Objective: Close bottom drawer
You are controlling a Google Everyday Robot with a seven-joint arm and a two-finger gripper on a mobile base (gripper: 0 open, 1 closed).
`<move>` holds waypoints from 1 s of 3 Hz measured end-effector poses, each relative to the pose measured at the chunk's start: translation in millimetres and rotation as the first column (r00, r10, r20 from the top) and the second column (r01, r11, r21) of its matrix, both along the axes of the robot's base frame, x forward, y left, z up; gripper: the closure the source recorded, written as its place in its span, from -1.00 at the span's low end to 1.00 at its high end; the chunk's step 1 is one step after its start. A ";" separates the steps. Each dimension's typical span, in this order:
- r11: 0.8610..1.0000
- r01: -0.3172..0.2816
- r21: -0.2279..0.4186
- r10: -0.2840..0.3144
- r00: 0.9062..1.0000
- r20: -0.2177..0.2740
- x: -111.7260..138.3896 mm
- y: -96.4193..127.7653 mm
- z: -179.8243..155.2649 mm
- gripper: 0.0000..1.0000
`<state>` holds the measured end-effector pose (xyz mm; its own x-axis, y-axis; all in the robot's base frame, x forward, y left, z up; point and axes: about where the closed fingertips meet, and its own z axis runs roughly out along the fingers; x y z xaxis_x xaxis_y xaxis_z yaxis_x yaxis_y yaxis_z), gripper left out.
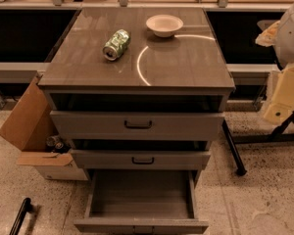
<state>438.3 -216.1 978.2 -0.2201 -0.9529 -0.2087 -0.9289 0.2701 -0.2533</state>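
Speckled floor surrounded the cabinet; the bottom drawer stood pulled far out, not closed yet; the gripper was partly in view at the right, open.

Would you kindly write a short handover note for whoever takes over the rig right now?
Gripper: partly in view at the right, open; nothing is touching the cabinet.
Bottom drawer: pulled far out, front panel nearest the camera.
Done: nothing that shows; the drawer is open.
Left: bring the gripper to the front panel and push the drawer fully in.
Note: the top drawer and middle drawer also stand slightly out. A can on its side and a bowl sit on top.
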 end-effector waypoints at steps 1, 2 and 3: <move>1.000 0.000 0.000 0.000 1.000 0.000 0.0 0.0 0.0 -1.00; 0.999 -0.031 0.043 0.032 0.999 -0.016 -1.7 10.9 -18.6 -1.00; 0.988 -0.073 0.137 0.082 0.995 -0.060 -11.9 37.3 -62.4 -1.00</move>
